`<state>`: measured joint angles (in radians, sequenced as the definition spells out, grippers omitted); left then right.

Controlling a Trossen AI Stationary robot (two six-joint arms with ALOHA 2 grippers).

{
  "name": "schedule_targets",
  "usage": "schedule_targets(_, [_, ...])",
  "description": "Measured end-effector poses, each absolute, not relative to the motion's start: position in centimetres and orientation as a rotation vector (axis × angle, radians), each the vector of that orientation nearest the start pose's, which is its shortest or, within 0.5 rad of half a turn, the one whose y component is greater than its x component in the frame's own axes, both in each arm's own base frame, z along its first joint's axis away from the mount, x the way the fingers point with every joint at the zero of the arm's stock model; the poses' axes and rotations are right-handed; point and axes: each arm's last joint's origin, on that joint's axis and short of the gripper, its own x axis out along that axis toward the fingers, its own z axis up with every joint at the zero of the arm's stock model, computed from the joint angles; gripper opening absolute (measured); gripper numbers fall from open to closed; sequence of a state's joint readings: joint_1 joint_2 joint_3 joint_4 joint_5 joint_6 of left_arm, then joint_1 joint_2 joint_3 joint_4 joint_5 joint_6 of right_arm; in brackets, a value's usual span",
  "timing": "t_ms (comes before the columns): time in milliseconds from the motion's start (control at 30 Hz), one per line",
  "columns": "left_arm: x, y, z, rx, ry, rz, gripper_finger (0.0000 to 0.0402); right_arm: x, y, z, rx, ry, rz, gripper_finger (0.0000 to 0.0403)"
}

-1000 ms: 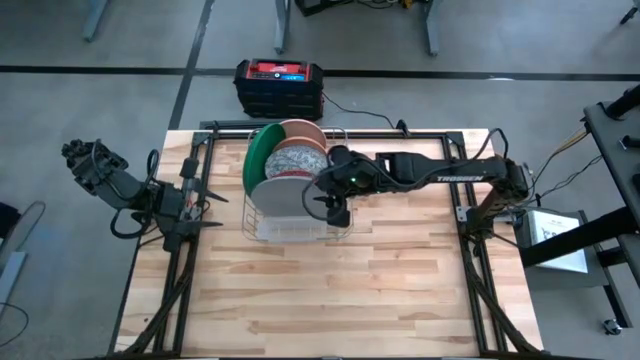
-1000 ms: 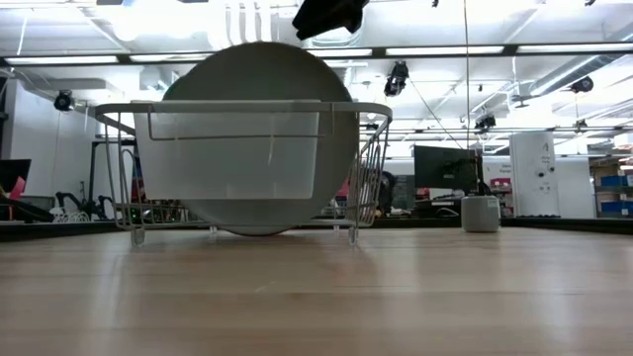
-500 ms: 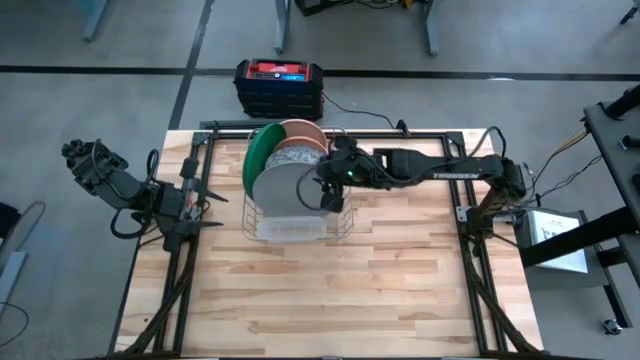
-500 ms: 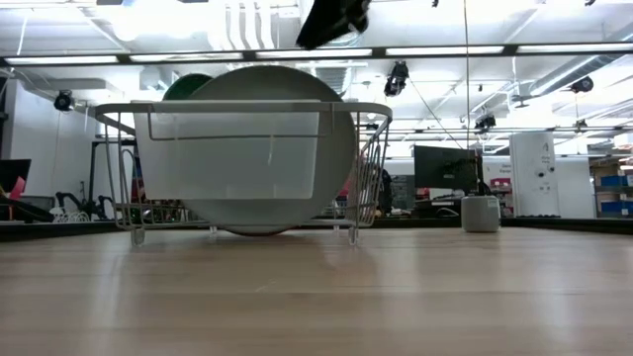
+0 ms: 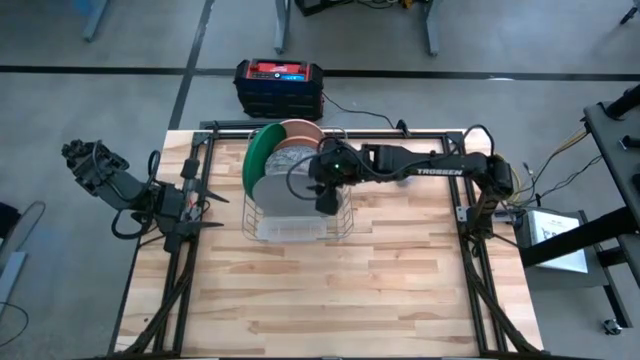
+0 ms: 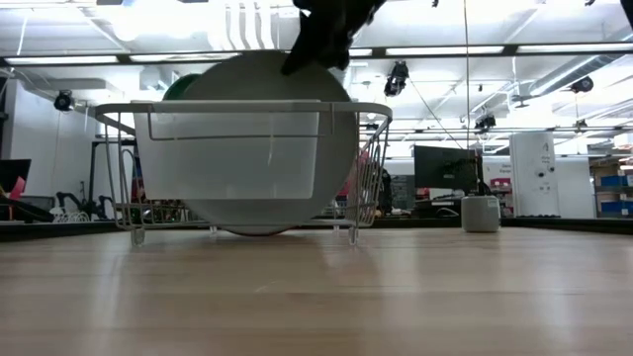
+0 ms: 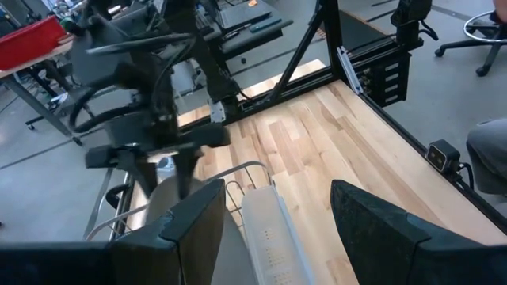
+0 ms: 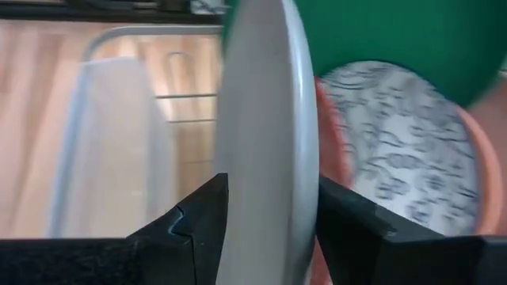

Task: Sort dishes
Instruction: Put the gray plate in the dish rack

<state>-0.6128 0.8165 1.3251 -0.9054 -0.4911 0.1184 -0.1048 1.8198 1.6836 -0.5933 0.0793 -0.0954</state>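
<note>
Between the spread jaws of the right gripper stood the grey plate, upright in the rack. It should squeeze the rim squarely, then lift straight up.

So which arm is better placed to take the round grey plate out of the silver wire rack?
Right. The right gripper straddles the round grey plate's rim, fingers open; the left gripper waits at the table's left edge.

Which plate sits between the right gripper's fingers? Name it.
The grey plate, the front one in the rack; the right gripper straddles its rim, while the speckled, pink and green plates stand behind.
</note>
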Motion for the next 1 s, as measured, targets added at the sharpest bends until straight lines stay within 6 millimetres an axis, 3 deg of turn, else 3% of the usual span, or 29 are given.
schedule_targets(367, [9.8, -5.2, 43.2, 0.326, 0.331, -0.140, 0.0219, 40.7, 0.2, 32.0, -0.110, 0.741, -0.014, 0.0145])
schedule_targets(633, [9.8, -5.2, 43.1, 0.327, 0.332, -0.140, 0.0219, 39.8, 0.9, 32.6, -0.081, 0.767, -0.041, 0.0137])
schedule_targets(1000, [9.8, -5.2, 43.1, 0.329, 0.331, -0.141, 0.0219, 37.9, 2.4, 34.2, -0.037, 0.781, -0.057, 0.0164])
